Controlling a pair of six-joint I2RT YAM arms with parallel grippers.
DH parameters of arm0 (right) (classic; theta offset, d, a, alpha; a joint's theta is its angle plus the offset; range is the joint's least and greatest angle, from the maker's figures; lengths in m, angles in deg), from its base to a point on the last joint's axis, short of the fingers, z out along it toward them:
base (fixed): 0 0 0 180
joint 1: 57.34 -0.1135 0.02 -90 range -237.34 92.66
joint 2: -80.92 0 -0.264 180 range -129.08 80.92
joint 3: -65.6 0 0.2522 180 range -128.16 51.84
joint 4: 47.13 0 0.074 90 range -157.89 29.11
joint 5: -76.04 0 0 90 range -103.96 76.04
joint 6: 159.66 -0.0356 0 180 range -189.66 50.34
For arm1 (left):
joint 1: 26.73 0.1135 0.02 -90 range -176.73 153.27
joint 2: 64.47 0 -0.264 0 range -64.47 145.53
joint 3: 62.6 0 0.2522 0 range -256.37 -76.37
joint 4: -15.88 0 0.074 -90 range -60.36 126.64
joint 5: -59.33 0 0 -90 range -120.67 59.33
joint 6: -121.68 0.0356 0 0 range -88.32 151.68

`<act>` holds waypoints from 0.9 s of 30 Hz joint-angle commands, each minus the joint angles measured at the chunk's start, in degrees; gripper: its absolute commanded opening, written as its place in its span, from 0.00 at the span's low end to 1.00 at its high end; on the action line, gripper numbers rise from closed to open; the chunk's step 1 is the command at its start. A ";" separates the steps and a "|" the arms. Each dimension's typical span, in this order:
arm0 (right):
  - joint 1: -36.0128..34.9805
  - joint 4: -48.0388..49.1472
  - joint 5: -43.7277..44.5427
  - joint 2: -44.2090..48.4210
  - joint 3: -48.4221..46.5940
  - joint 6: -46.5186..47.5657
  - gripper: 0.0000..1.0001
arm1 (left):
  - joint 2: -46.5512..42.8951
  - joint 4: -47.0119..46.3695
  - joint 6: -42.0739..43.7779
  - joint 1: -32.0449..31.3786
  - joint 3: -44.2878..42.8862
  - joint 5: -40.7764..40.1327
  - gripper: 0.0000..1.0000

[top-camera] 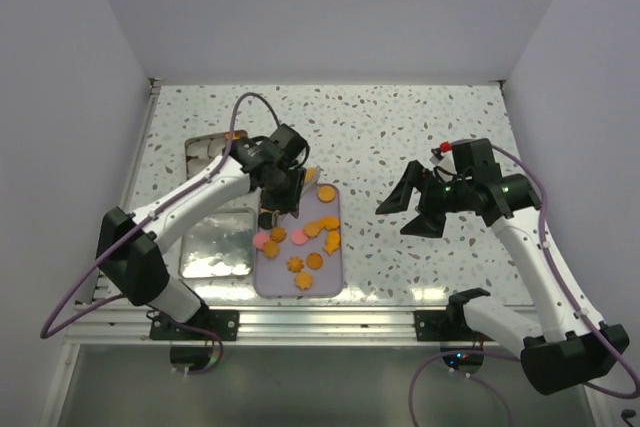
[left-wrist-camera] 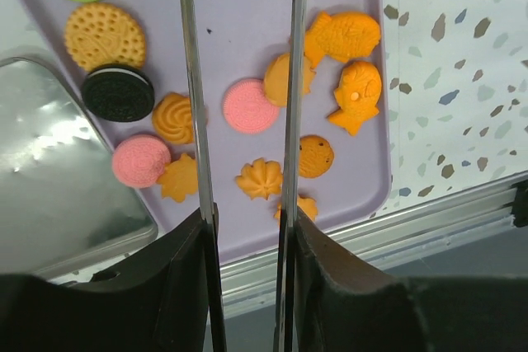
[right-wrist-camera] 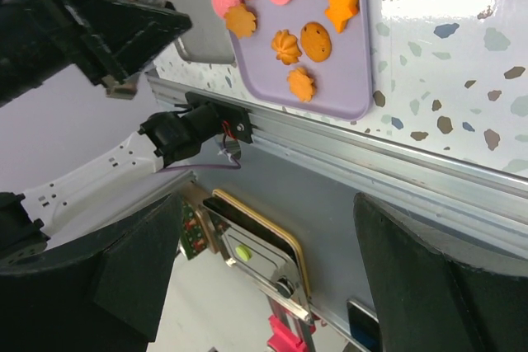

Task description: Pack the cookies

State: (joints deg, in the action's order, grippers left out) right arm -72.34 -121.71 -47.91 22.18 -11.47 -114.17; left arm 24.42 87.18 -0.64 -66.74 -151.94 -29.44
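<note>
Cookies (left-wrist-camera: 250,106) lie loose on the lavender tray (left-wrist-camera: 239,6), and one shows in the part of the tin (left-wrist-camera: 58,179) I can see: picking is the step in hand.
My left gripper (left-wrist-camera: 247,224) is clamped on the metal tongs (left-wrist-camera: 188,80), blades apart over a pink round. My right gripper (right-wrist-camera: 268,261) hangs wide, holding nothing. Next, I judge, I set the tips around one cookie, squeeze gently, then carry it to the tin. No writing is legible.

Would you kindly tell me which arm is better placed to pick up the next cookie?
The left. Its pincer holds the tongs directly over the cookies on the purple tray. The right pincer hangs open over the table, well off to the side of the tray, holding nothing.
</note>
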 commanded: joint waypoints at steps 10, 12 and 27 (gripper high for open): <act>0.06 -0.27 -0.59 -1.37 -2.08 2.67 0.88 | -7.85 6.98 8.23 23.02 -9.07 -7.65 0.39; -0.02 -0.35 -0.67 -1.99 -2.61 3.11 0.88 | -7.41 6.36 9.11 25.32 -8.46 -7.91 0.40; 0.06 -2.03 -0.85 -4.80 -3.31 6.10 0.88 | -0.03 -2.25 12.10 34.38 -5.12 -1.77 0.40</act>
State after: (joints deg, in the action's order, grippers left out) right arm -72.34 -123.02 -47.96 17.90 -12.30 -109.69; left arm 23.28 89.15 9.79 -32.73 -157.53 -33.48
